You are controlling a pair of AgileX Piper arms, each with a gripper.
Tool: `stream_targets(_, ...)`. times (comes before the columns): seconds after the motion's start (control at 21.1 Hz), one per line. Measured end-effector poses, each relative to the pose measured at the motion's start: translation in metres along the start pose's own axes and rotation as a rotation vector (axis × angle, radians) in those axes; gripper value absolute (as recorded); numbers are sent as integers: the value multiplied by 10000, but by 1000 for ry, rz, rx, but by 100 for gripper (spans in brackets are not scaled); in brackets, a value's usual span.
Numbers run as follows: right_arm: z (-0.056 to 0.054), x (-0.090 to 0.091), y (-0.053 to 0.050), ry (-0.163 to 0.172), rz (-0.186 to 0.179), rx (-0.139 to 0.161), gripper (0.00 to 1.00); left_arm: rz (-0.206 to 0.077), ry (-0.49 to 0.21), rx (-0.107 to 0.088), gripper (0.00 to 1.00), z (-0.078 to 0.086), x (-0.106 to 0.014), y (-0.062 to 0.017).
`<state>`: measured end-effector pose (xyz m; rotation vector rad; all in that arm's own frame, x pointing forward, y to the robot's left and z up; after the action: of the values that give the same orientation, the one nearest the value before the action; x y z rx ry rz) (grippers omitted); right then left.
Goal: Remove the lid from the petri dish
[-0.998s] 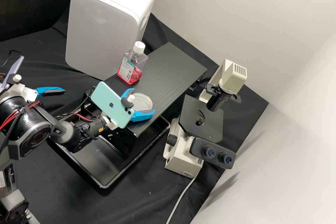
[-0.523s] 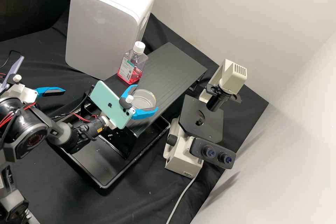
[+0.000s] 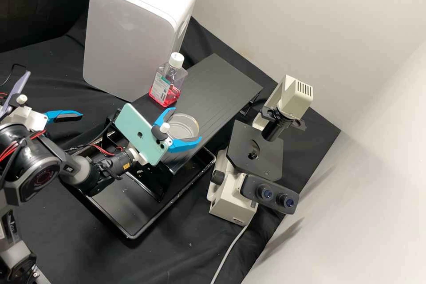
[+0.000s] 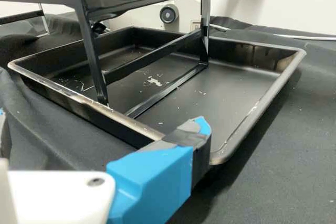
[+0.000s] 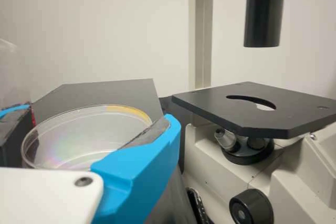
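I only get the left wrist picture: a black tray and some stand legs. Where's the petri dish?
Observer: The petri dish sits on top of that black stand, at the end nearest the arms.
Operator: Is anything grabbing it?
Observer: The right gripper is around it, its blue fingers closed, one on each side.
Operator: And behind the stand?
Observer: A big white rounded cabinet stands there, taller than the stand.
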<state>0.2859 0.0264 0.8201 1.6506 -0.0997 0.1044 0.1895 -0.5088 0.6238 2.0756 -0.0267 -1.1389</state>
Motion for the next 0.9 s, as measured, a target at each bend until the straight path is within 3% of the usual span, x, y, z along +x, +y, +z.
stream_targets(0.24, -3, -1, 3, 1, 1, 0, 0, 0, 0, 0, 100, 0, 0, 0)
stream_targets(0.52, -183, -53, -77, 65, -32, 9, 0, 0, 0, 0, 100, 0, 0, 0)
stream_targets(0.71, -227, -64, -127, 80, -51, 10, 0, 0, 0, 0, 100, 0, 0, 0)
stream_targets(0.9, -300, -86, -211, 108, -81, -13, 0, 0, 0, 0, 100, 0, 0, 0)
